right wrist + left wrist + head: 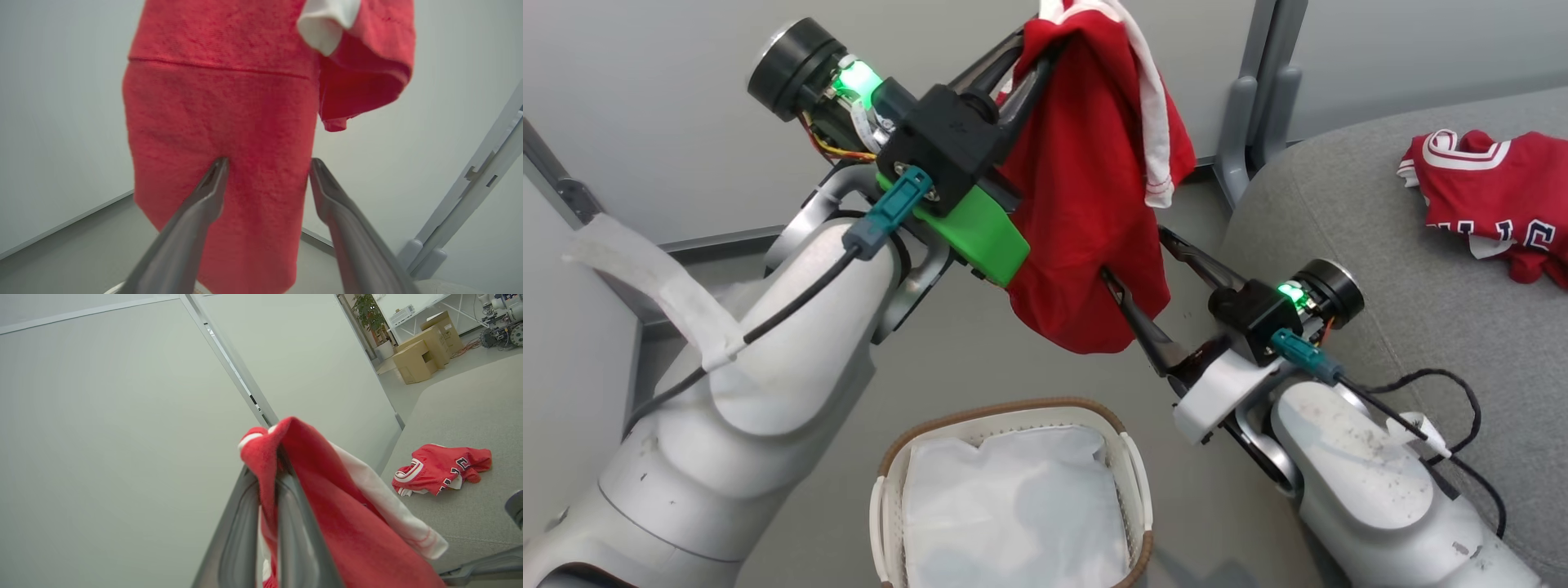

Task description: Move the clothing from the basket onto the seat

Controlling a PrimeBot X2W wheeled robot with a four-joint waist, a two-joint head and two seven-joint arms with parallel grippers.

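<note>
Materials and shapes. The held garment [1086, 204] is noted as red knit cloth with a fuzzy surface, a stitched cross seam and a white trim band; it hangs in loose folds. The second garment [1494, 196] is of the same red cloth, with white stripes and black-and-white lettering, and lies crumpled. The basket [1013, 406] is oval, of white perforated plastic with a brown woven rim and white side handles. A wrinkled white liner cloth [1013, 506] is seen inside it. The seat [1339, 269] is grey woven upholstery with a rounded edge. Smooth pale partition panels [645, 98] stand behind, above a grey floor [980, 343].

Counts. Red garments: two. Basket: one. Liner cloth: one. Seat: one. Cardboard boxes [416, 359] far off in the left wrist view: three.

Arm poses. The pale left forearm is raised from the lower left of the head view, its fingers pointing up and to the right. The left gripper [269, 477] is pinched tight on a top fold of the held garment, which hangs from it in the air above the floor, between basket and seat. The right forearm comes in from the lower right, its fingers aimed up and to the left. The right gripper [268, 163] is spread wide, and nothing is held in it. Its tips are placed at the lower part of the held garment; contact cannot be judged.

Task item location. The second garment rests on the seat, well apart from the basket.
</note>
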